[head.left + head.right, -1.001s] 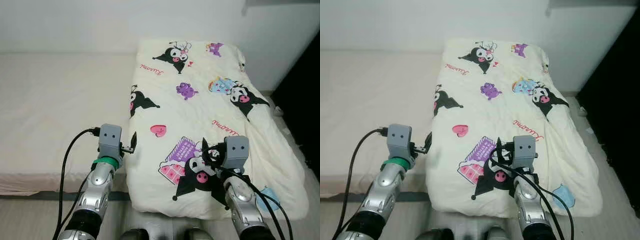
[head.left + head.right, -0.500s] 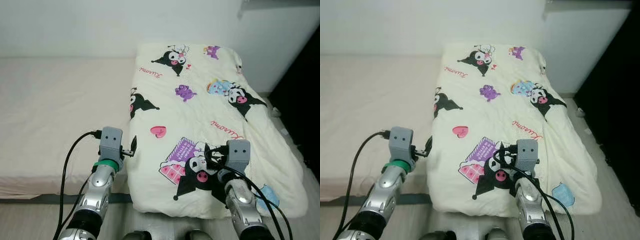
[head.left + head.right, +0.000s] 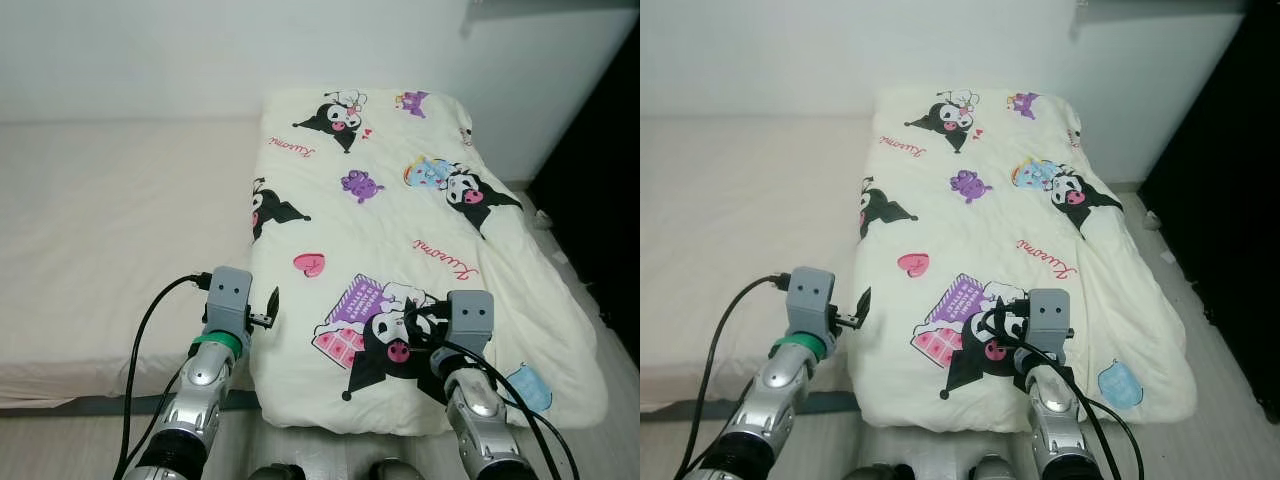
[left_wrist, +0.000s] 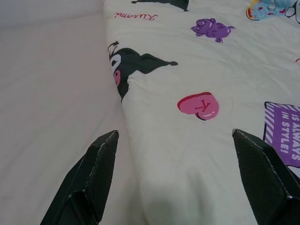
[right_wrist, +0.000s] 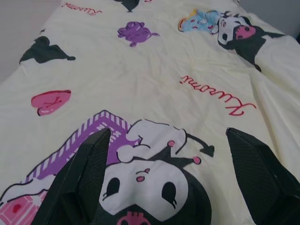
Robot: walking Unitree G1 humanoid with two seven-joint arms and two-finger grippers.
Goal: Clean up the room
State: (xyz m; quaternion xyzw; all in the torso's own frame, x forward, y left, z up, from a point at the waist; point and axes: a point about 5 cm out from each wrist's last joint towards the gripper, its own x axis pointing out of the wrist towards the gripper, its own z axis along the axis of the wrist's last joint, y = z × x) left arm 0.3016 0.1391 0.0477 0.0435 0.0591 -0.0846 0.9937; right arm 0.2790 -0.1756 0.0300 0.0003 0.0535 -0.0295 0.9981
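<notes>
A cream quilt (image 3: 400,220) printed with black cartoon figures, hearts and red script lies folded along the right part of a beige mattress (image 3: 110,220). My left gripper (image 4: 174,133) is open and hovers at the quilt's near left edge, one finger (image 4: 101,164) over the bare sheet and the other over the quilt. In the left eye view its black finger (image 3: 272,301) is beside the quilt's edge. My right gripper (image 5: 167,131) is open above the near end of the quilt, over the black cartoon face (image 5: 145,187). Neither gripper holds anything.
A white wall (image 3: 150,50) runs behind the bed. A dark opening (image 3: 600,140) stands at the right, with a strip of pale floor (image 3: 620,345) between it and the bed. The mattress's front edge (image 3: 60,385) is close below my arms.
The whole picture has shifted a little, so the camera moved. Both grippers stay open over the quilt's near end and sit slightly lower in view.
</notes>
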